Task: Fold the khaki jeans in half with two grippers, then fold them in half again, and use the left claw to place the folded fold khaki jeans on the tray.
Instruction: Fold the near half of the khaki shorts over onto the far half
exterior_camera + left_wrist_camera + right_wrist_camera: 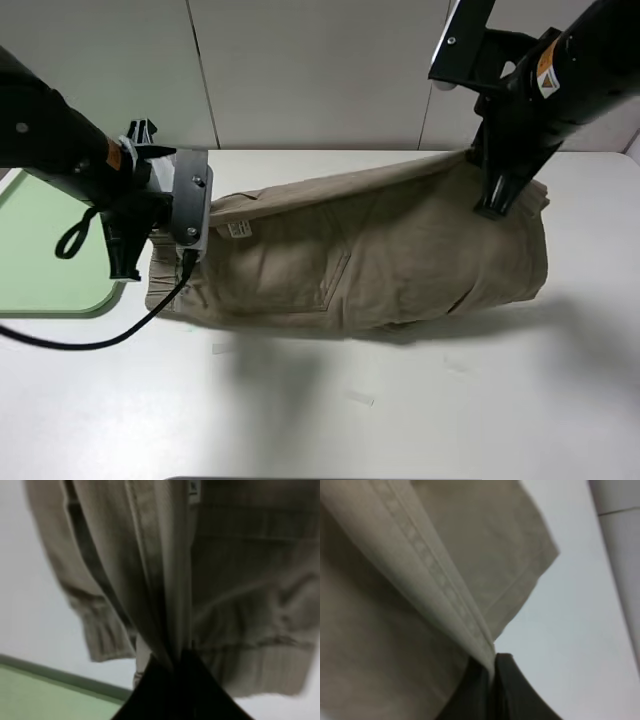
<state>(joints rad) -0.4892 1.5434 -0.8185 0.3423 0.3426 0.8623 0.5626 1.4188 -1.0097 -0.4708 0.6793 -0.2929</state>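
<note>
The khaki jeans (380, 260) are laid across the middle of the white table (420, 420), from left to right. The far edge of the cloth is held up at both ends. The left end is pinched by the left gripper (174, 662), and its jaws are closed tight on the cloth. The right end is pinched the same way by the right gripper (492, 662). The green tray (45, 250) is seen at the left, just beside the jeans.

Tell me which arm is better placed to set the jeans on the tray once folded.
Probably left. The left claw grips the jeans beside the tray; the right claw holds the far end, away from it.
</note>
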